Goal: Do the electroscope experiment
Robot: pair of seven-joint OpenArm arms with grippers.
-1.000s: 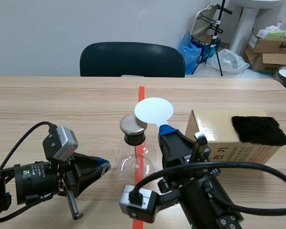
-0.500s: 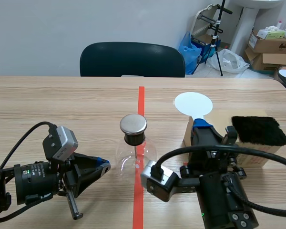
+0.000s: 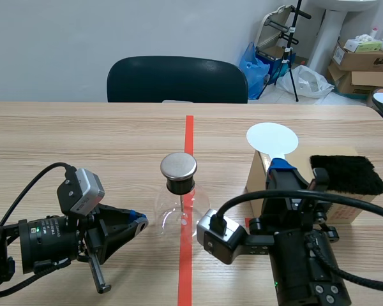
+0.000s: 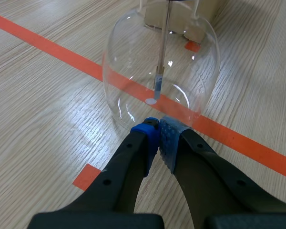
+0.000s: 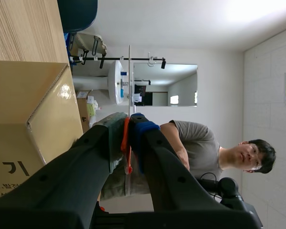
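The electroscope, a clear glass flask (image 3: 179, 215) with a round metal cap (image 3: 179, 166), stands on the red tape line at the table's middle. My left gripper (image 3: 140, 222) lies low to the flask's left, shut on nothing; in the left wrist view its fingertips (image 4: 158, 136) meet just short of the flask (image 4: 157, 62), whose inner rod hangs straight. My right gripper (image 3: 280, 165) is shut on the orange handle (image 5: 126, 143) of a white disc paddle (image 3: 272, 138), held flat over the cardboard box (image 3: 352, 208), to the right of the cap. The disc (image 5: 129, 78) shows its round face in the scene view.
A black fur cloth (image 3: 342, 174) lies on top of the box (image 5: 28, 109). A dark chair (image 3: 177, 78) stands behind the table. Cartons and bags sit on the floor at the back right. A person (image 5: 200, 143) shows in the right wrist view.
My right arm has carried the white disc from just beside the metal cap away to the right, over the box. The left arm and the flask have not moved.
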